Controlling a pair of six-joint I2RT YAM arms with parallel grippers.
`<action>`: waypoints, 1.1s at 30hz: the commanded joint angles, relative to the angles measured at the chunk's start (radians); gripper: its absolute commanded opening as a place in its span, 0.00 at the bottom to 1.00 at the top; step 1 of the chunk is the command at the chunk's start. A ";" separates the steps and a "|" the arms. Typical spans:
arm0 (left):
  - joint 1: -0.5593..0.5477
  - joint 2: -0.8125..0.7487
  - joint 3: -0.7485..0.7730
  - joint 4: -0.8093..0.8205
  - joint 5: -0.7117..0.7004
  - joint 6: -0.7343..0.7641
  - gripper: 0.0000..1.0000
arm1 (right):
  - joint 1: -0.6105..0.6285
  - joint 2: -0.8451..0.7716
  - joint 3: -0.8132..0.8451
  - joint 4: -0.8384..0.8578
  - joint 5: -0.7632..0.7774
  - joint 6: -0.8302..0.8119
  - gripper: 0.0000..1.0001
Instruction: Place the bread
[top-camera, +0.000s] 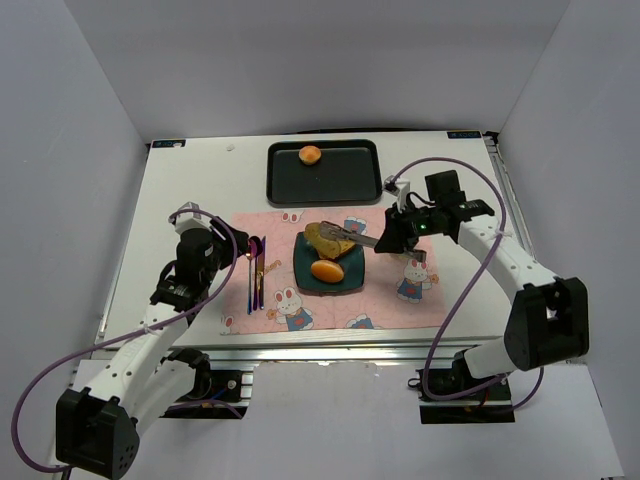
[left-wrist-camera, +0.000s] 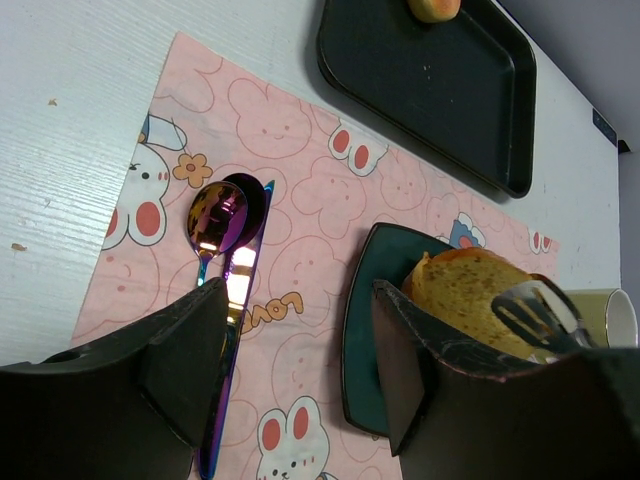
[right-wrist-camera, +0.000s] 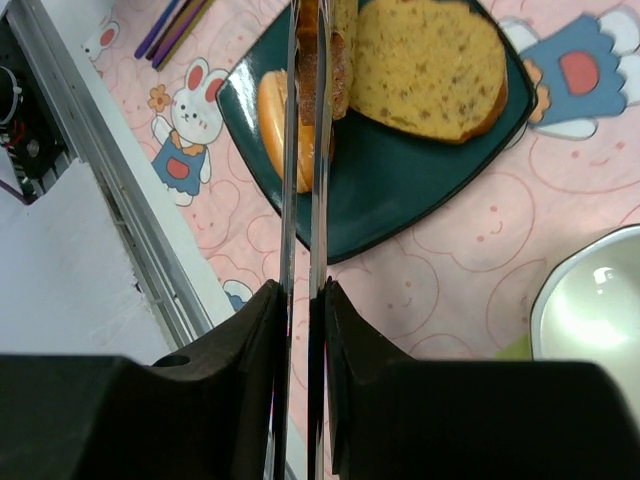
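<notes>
A dark green plate (top-camera: 348, 282) on the pink placemat carries a flat toasted bread slice (right-wrist-camera: 430, 65) and a glossy orange roll (right-wrist-camera: 272, 115). My right gripper (right-wrist-camera: 300, 290) is shut on metal tongs (right-wrist-camera: 301, 200). The tongs' tips pinch a second bread slice (right-wrist-camera: 322, 55), seen edge-on above the plate's left half; I cannot tell whether it touches the plate. From above, the tongs (top-camera: 365, 240) reach left from the right gripper (top-camera: 395, 238) to the bread (top-camera: 330, 237). My left gripper (left-wrist-camera: 300, 300) hangs open and empty over the placemat, by the left edge of the cutlery.
A black tray (top-camera: 340, 185) at the back holds another orange roll (top-camera: 310, 154). An iridescent spoon (left-wrist-camera: 215, 215) and other cutlery lie on the placemat (top-camera: 280, 305) left of the plate. A pale cup (right-wrist-camera: 595, 300) stands right of the plate, close under the right wrist.
</notes>
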 joint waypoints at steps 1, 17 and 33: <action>0.007 0.002 0.010 0.017 0.010 -0.001 0.68 | -0.001 0.036 -0.007 0.039 -0.016 0.031 0.10; 0.007 0.014 0.018 0.023 0.010 0.002 0.69 | -0.007 0.025 0.025 0.062 0.094 0.012 0.46; 0.007 0.005 0.023 0.018 0.010 0.004 0.68 | -0.006 -0.042 0.082 0.072 0.157 -0.026 0.48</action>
